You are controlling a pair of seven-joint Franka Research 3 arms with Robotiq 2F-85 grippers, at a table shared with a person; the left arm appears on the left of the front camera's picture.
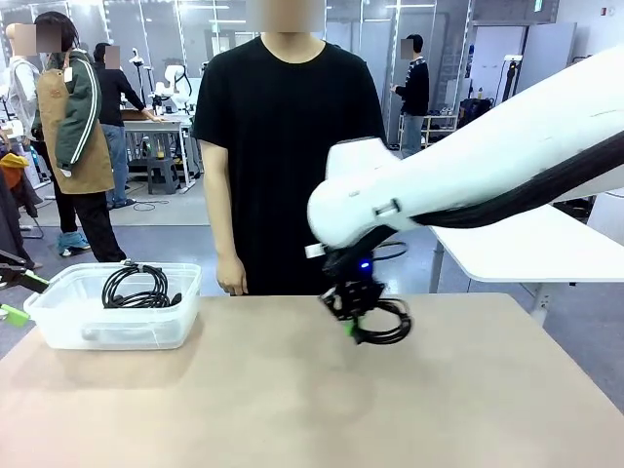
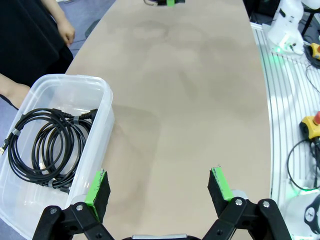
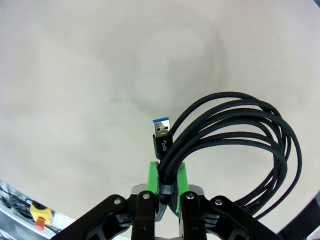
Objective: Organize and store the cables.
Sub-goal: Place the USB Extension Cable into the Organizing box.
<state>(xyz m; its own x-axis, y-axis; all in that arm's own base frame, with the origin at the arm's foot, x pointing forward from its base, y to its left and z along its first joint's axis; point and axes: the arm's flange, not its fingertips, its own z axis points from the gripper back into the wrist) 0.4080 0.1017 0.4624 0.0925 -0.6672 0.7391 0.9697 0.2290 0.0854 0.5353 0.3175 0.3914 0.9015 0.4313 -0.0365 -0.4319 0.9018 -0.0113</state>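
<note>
A coiled black cable point(image 3: 235, 145) with a blue-tipped USB plug hangs above the table, pinched between the green pads of my right gripper point(image 3: 167, 177), which is shut on it. From the front, that gripper point(image 1: 353, 317) holds the coil point(image 1: 388, 322) just over the table's far middle. More black coiled cables point(image 2: 47, 145) lie in a clear plastic bin point(image 2: 107, 107) at the table's left; the same bin point(image 1: 58, 327) and its coils point(image 1: 136, 288) show in the front view. My left gripper point(image 2: 160, 187) hovers open beside the bin's edge, holding nothing.
A person in a black T-shirt point(image 1: 288, 127) stands at the far edge, hands down, one hand point(image 1: 232, 278) near the bin. The tan table point(image 1: 292, 409) spreads wide between bin and held coil. White equipment point(image 2: 290, 30) sits past the table's side.
</note>
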